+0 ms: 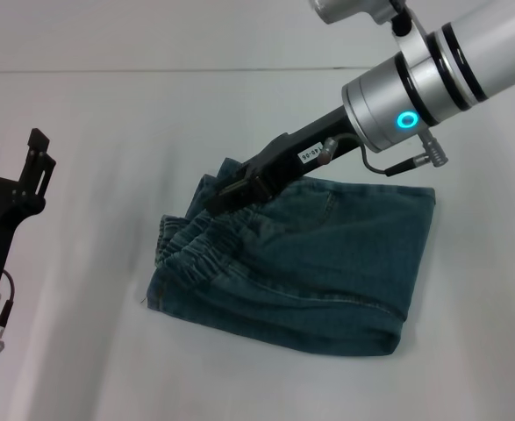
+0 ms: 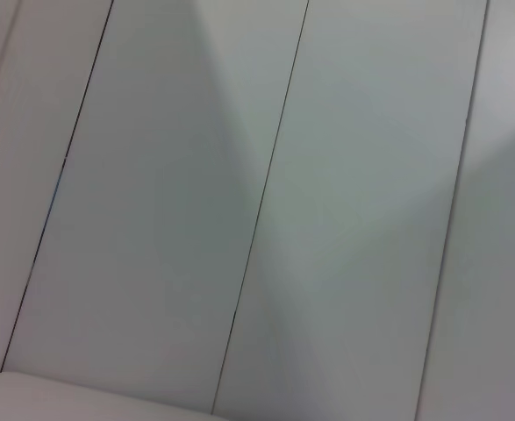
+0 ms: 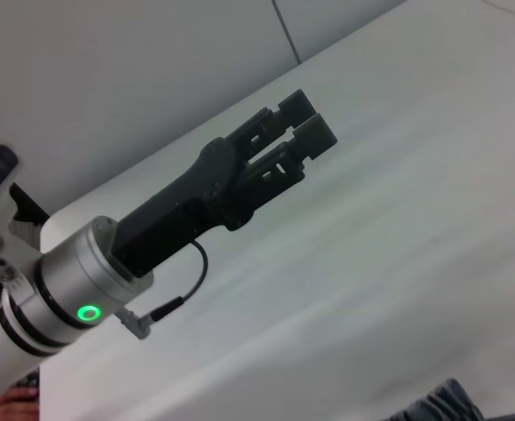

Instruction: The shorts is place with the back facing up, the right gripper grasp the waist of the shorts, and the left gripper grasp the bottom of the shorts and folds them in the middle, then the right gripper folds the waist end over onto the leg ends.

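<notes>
The blue denim shorts (image 1: pixel 327 263) lie folded in the middle of the white table (image 1: pixel 90 114), with the elastic waistband (image 1: pixel 196 250) bunched at their left end. My right gripper (image 1: pixel 229 191) reaches down from the upper right. It sits low on the upper left part of the shorts, shut on the fabric by the waistband. My left gripper (image 1: pixel 13 149) is raised at the far left, well away from the shorts, open and holding nothing. It also shows in the right wrist view as the left gripper (image 3: pixel 308 123), above the bare table. A corner of the shorts (image 3: pixel 437 405) shows there too.
The white table (image 3: pixel 397 228) runs wide around the shorts on every side. Pale wall panels (image 2: pixel 266 193) fill the left wrist view. The right arm's silver wrist (image 1: pixel 397 101) hangs over the shorts' far edge.
</notes>
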Available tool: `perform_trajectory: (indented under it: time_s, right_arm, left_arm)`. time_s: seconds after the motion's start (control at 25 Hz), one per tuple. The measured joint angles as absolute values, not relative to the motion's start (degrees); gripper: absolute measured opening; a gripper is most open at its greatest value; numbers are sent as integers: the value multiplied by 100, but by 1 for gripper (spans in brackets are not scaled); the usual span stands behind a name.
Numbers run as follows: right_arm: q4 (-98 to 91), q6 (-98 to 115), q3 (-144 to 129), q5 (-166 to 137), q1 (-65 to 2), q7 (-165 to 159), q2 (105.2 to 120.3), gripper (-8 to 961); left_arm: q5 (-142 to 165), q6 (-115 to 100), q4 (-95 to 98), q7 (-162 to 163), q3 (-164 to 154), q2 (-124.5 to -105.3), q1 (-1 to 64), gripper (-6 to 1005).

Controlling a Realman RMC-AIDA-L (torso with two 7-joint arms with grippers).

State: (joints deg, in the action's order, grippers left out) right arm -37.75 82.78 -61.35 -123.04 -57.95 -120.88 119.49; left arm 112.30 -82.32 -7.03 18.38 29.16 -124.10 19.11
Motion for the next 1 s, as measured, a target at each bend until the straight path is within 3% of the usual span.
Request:
perform_trajectory:
  time_s: [0.24, 0.48, 0.68, 1.0]
  right_arm:
    - [-4108, 8542, -6024, -11778, -5277, -11747, 11907, 460]
    - [-4708, 9228, -5454, -10657, -3908, -10637, 11852, 708]
    - [-4681, 9778, -4867, -10239, -2894, -9414, 11759, 918]
    - [-4288, 9887, -4577, -10367, -1841, -7938, 11641, 916]
  left_arm:
    - [11268, -8330, -524, 2021, 2753, -12391, 1929, 716]
    - [11284, -9307, 949, 3556, 1658, -12354, 1925, 716]
    - [11333, -9920, 2632, 5826, -52, -12156, 1896, 716]
    - [12608, -10543, 5130, 8112, -1952, -12182, 1930, 716]
